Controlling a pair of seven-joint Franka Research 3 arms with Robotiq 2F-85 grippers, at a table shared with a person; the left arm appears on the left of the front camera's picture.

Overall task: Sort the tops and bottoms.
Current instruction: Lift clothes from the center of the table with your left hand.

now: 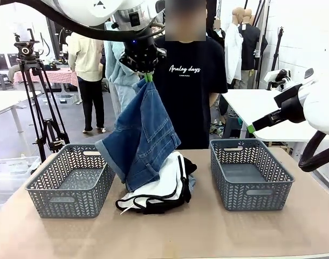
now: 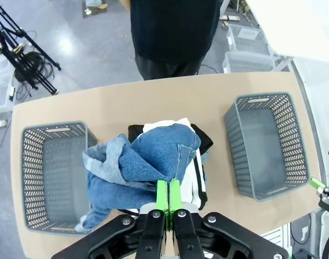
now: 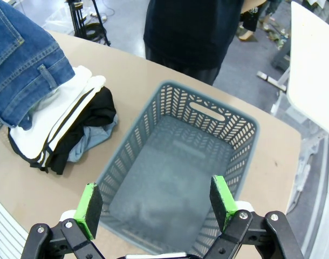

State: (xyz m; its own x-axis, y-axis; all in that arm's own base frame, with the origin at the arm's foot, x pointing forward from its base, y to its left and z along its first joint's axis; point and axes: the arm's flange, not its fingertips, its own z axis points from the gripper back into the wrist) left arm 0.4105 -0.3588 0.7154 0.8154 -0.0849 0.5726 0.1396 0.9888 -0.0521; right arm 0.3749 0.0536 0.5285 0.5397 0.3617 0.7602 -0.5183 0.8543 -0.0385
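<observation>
So, the dark jeans (image 1: 143,135) are up in the air, hanging from your left gripper (image 1: 148,77). Its green pads are pinched together on a fold at the top of the denim, and the rest drapes down in a bunch with one cuffed leg sticking out toward the left basket (image 1: 73,208). The bottom hangs right at the pile in the middle of the table (image 1: 207,232); can't tell if it's actually touching.

That pile sits between the two baskets. The white top (image 1: 167,186), the one with black stripes and trim, is spread over the front. The black top (image 3: 94,116) is bunched behind and under it, and a bit of pale denim (image 3: 89,141) pokes out from below on the side nearer the right basket (image 1: 251,197).

Your right gripper (image 3: 155,194) is hovering over the right basket with its fingers spread wide, holding nothing. From its wrist view, no clothes are visible inside that basket, just the grey bottom.

A person (image 1: 189,97) in a black printed tee is standing at the far edge, right behind the hanging jeans.
</observation>
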